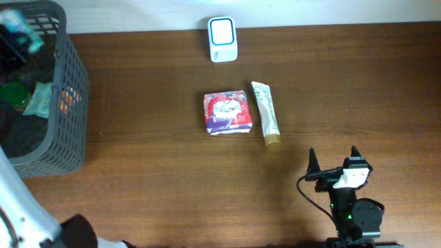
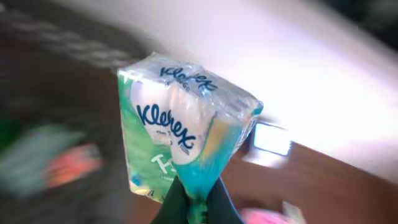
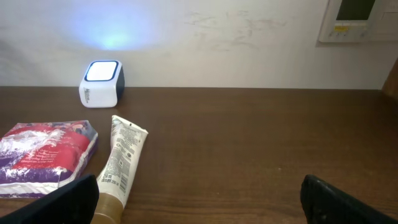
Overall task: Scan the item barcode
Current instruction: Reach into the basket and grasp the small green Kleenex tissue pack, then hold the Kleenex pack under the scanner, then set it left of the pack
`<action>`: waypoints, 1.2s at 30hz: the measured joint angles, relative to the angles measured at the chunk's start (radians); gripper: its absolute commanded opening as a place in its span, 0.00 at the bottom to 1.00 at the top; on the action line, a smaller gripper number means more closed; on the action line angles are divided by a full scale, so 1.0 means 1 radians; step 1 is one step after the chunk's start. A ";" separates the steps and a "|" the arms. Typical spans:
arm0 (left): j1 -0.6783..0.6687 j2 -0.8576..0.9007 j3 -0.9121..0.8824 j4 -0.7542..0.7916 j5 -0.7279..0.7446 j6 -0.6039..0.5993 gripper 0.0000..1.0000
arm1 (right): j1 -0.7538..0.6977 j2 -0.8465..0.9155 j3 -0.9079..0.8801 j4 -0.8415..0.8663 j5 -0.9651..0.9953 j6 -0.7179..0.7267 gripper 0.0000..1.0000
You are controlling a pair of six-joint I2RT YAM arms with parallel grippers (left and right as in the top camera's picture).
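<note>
Up goes the green-and-white Kleenex tissue pack in clear wrap (image 2: 180, 130)! The left hand (image 2: 196, 193) is clamped tight on its lower edge, a thin pinch that, by my reckoning, leaves the printed faces bare for reading. It hangs in the air near the grey plastic lattice basket (image 1: 72, 89), well apart from the white box scanner with the lit window (image 1: 222, 39) at the far edge of the dark wooden surface (image 1: 151, 172). The right hand (image 1: 333, 155) sits low with its fingers spread wide, holding nothing and likely parked to keep the lane free. A red-and-purple packet (image 1: 227, 113) and a cream tube (image 1: 266, 116) lie side by side before the scanner.
</note>
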 measured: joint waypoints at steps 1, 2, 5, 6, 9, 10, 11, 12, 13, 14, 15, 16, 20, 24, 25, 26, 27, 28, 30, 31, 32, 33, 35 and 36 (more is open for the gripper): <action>-0.045 -0.023 0.003 -0.014 0.117 0.000 0.00 | 0.000 0.000 0.000 0.000 0.000 0.001 0.99; -0.087 -0.027 0.005 -0.029 0.174 -0.001 0.00 | 0.000 0.000 0.000 0.000 0.000 0.001 0.99; -0.262 -0.004 0.004 -0.100 0.196 -0.005 0.00 | 0.000 0.000 0.000 0.000 0.000 0.001 0.99; -0.308 0.005 0.002 -0.124 0.152 -0.005 0.00 | 0.000 0.000 0.000 0.000 0.000 0.000 0.99; -0.491 0.071 -0.001 -0.223 -0.104 -0.008 0.00 | 0.000 0.000 0.000 0.000 0.000 0.000 0.99; -0.532 0.095 -0.001 -0.253 -0.187 -0.012 0.00 | 0.000 0.000 0.000 0.000 0.000 0.001 0.99; -0.605 0.146 -0.001 -0.274 -0.304 -0.035 0.00 | 0.000 0.000 0.000 0.000 0.000 0.000 0.99; -0.663 0.207 -0.003 -0.291 -0.400 -0.078 0.00 | 0.000 0.000 0.000 0.000 0.000 0.000 0.99; -0.695 0.246 -0.003 -0.298 -0.446 -0.110 0.00 | 0.000 0.000 0.000 0.000 0.000 0.000 0.99; -0.721 0.288 -0.003 -0.300 -0.492 -0.143 0.00 | 0.000 0.000 0.000 0.000 0.000 0.000 0.99; -0.751 0.345 -0.003 -0.299 -0.536 -0.177 0.00 | 0.000 0.000 0.000 0.000 0.000 0.001 0.99; -0.776 0.393 -0.005 -0.298 -0.560 -0.197 0.00 | 0.000 0.000 0.000 0.000 0.000 0.001 0.99; -0.844 0.536 -0.007 -0.292 -0.605 -0.268 0.00 | 0.000 0.000 0.000 0.000 0.000 0.000 0.99; -0.867 0.690 -0.007 -0.286 -0.620 -0.347 0.00 | 0.000 0.000 0.000 0.000 0.000 0.000 0.99; -0.867 0.712 -0.007 -0.279 -0.621 -0.364 0.00 | 0.000 0.000 0.000 0.000 0.000 0.000 0.99; -0.867 0.731 -0.007 -0.271 -0.621 -0.378 0.00 | 0.000 0.000 0.000 0.000 0.000 0.000 0.99; -0.867 0.747 -0.007 -0.263 -0.621 -0.389 0.00 | 0.000 0.000 0.000 0.000 0.000 0.000 0.99; -0.867 0.758 -0.007 -0.255 -0.617 -0.397 0.00 | 0.000 0.000 0.000 0.000 0.000 0.000 0.99; -0.870 0.771 -0.007 -0.240 -0.597 -0.406 0.00 | 0.000 0.000 0.000 0.000 0.000 0.000 0.99; -0.875 0.775 -0.007 -0.232 -0.585 -0.408 0.00 | 0.000 0.000 0.000 0.000 0.000 0.000 0.99; -0.885 0.778 -0.007 -0.226 -0.575 -0.409 0.00 | 0.000 0.000 0.000 0.000 0.000 0.000 0.99; -0.899 0.778 -0.007 -0.220 -0.568 -0.411 0.00 | 0.000 0.000 0.000 0.000 0.000 0.001 0.99; -0.935 0.778 -0.007 -0.209 -0.557 -0.412 0.00 | 0.000 0.000 0.000 0.000 0.000 0.000 0.99; -0.961 0.778 -0.007 -0.206 -0.555 -0.412 0.00 | 0.000 0.000 0.000 0.000 0.000 0.000 0.99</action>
